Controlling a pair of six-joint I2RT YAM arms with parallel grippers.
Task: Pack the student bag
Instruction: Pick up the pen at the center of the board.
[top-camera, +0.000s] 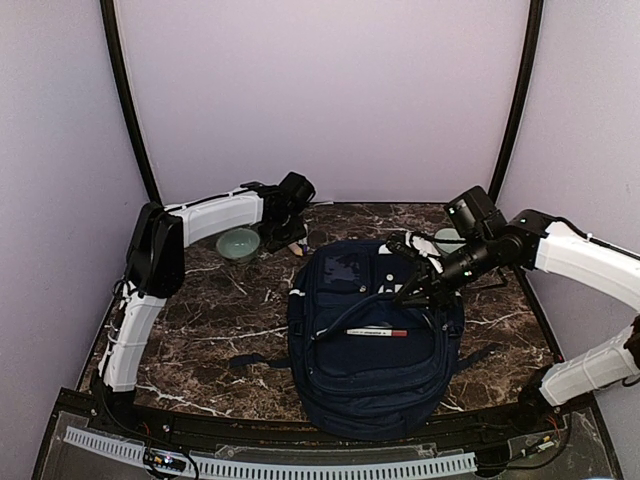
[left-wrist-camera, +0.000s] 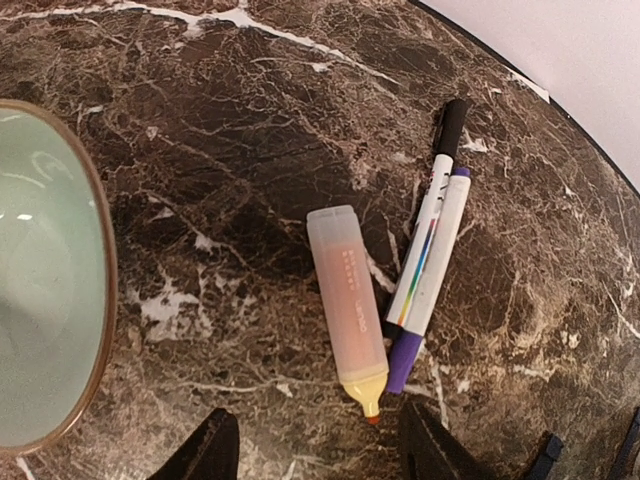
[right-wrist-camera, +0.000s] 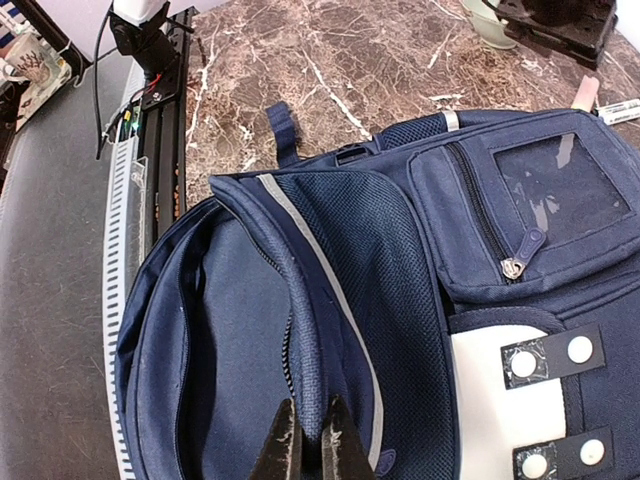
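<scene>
The navy student bag (top-camera: 370, 370) lies flat mid-table, and a white pen (top-camera: 377, 332) rests inside its open compartment. My right gripper (right-wrist-camera: 310, 442) is shut on the bag's raised zip edge (right-wrist-camera: 300, 300), holding the main compartment (right-wrist-camera: 200, 330) agape. At the back of the table, my left gripper (left-wrist-camera: 320, 450) hangs open over an orange highlighter (left-wrist-camera: 347, 300). The highlighter's tip points between the fingers, which hold nothing. Beside it lie a white marker with a black cap (left-wrist-camera: 432, 230) and a purple-capped marker (left-wrist-camera: 440, 280).
A pale green bowl (left-wrist-camera: 40, 280) sits just left of the highlighter, close to my left gripper (top-camera: 290, 235). The table's back edge and the wall run right behind the markers. A rail with cables (right-wrist-camera: 140, 150) lines the near edge by the bag's opening.
</scene>
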